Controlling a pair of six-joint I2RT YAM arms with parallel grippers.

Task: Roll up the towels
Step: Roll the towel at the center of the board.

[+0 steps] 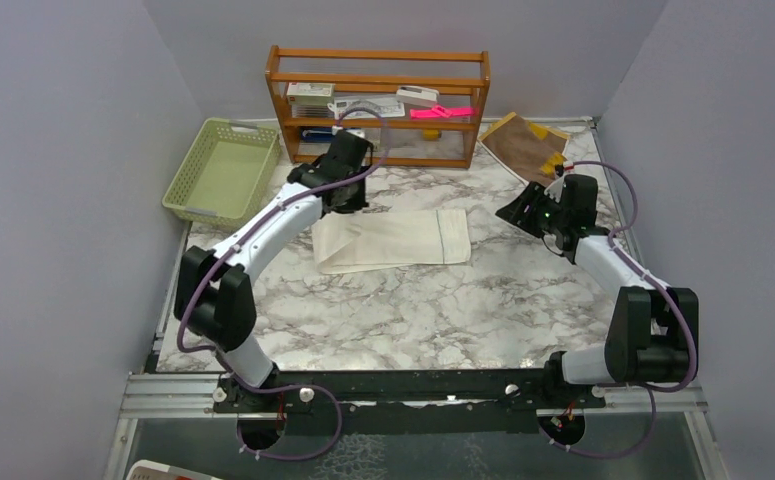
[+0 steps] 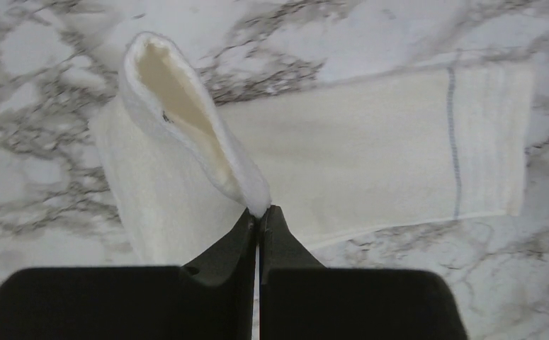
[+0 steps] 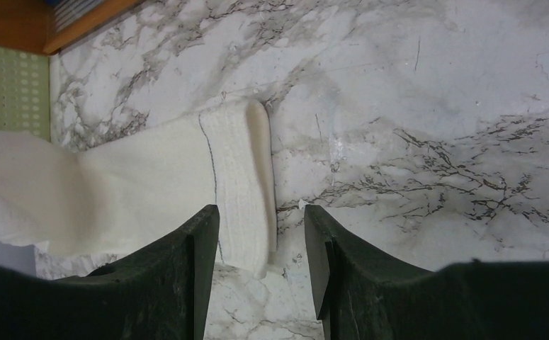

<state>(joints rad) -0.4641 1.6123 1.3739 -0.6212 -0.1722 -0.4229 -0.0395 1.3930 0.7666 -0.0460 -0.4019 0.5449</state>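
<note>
Your left gripper (image 2: 259, 214) is pinching just a thin corner of the cream towel (image 2: 370, 149); tug hard and it probably slips; right gripper (image 3: 262, 219) hangs parted, empty.

A green basket (image 1: 198, 210) sits at the back left of the marble desk (image 1: 413, 310). Beside it stands a wooden shelf (image 1: 378, 56) holding a pink thing (image 1: 441, 112).
</note>
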